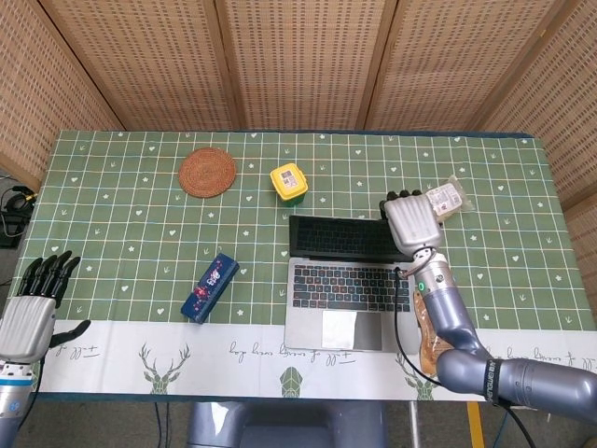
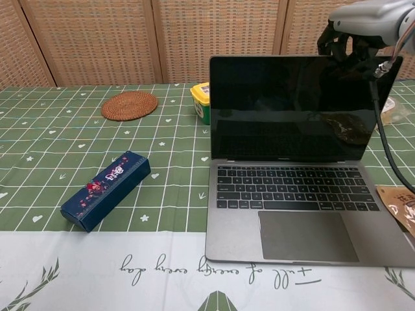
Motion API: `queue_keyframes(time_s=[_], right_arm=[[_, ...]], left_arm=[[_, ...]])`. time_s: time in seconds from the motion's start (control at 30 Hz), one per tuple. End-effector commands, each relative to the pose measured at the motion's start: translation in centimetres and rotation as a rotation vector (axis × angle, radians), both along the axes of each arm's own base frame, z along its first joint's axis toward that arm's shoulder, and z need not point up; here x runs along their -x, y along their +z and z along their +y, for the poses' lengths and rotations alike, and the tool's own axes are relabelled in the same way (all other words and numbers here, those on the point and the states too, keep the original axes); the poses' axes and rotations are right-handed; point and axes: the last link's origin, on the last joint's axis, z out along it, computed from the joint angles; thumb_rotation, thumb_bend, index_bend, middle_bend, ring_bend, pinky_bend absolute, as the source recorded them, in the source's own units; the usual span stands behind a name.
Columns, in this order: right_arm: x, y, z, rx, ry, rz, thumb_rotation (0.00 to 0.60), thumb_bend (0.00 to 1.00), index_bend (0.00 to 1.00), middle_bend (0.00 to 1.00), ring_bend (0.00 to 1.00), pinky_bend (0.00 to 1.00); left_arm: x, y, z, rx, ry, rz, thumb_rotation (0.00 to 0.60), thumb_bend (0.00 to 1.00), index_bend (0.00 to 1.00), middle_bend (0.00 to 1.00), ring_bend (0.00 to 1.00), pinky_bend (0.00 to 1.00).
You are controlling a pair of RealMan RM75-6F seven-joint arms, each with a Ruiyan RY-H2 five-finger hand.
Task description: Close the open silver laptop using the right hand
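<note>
The silver laptop [image 1: 341, 297] lies open near the table's front, its dark lid [image 1: 338, 237] tilted forward from upright. My right hand [image 1: 409, 220] sits at the lid's top right corner, fingers hooked over its upper edge. In the chest view the right hand [image 2: 360, 24] caps that corner above the black screen [image 2: 290, 107], and the keyboard base [image 2: 299, 223] lies flat. My left hand [image 1: 35, 306] hangs off the front left edge, fingers spread, holding nothing.
A round woven coaster [image 1: 207, 172] and a yellow tub [image 1: 289, 181] lie behind the laptop. A blue box [image 1: 209, 287] lies to its left. A clear snack bag [image 1: 446, 199] sits beyond my right hand, and a brown packet [image 1: 432, 329] beside the laptop's right side.
</note>
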Motion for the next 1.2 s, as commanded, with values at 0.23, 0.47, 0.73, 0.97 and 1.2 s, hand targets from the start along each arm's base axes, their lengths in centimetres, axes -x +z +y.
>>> queue_keyframes(time_s=[0.23,0.47,0.73,0.97,1.2], right_arm=[[-1.9,0.2,1.4,-0.025,-0.004,0.042,0.6,1.0,0.6,0.46,0.39,0.42],[-3.1,0.1,2.7,-0.075,-0.045,0.11,0.6,1.0,0.6,0.45,0.39,0.42],[-3.8,0.1,4.0,-0.105,-0.078,0.159,0.6,1.0,0.6,0.45,0.39,0.42],[-4.4,0.5,5.3,-0.14,-0.121,0.195,0.6,1.0,0.6,0.45,0.39,0.42],[-4.5,0.4,6.3,-0.185,-0.155,0.203,0.6,1.0,0.6,0.45,0.39,0.42]], left_arm=[[-0.2,0.1,-0.1,0.008,0.001,0.003,0.6,0.13,0.0,0.0,0.0,0.0],[-0.2,0.1,-0.3,0.015,0.0,0.003,0.6,0.13,0.0,0.0,0.0,0.0],[-0.4,0.3,-0.5,0.016,-0.007,0.0,0.6,0.13,0.0,0.0,0.0,0.0],[-0.5,0.3,-0.7,0.022,-0.015,-0.002,0.6,0.13,0.0,0.0,0.0,0.0],[-0.6,0.5,-0.8,0.02,-0.02,-0.009,0.6,0.13,0.0,0.0,0.0,0.0]])
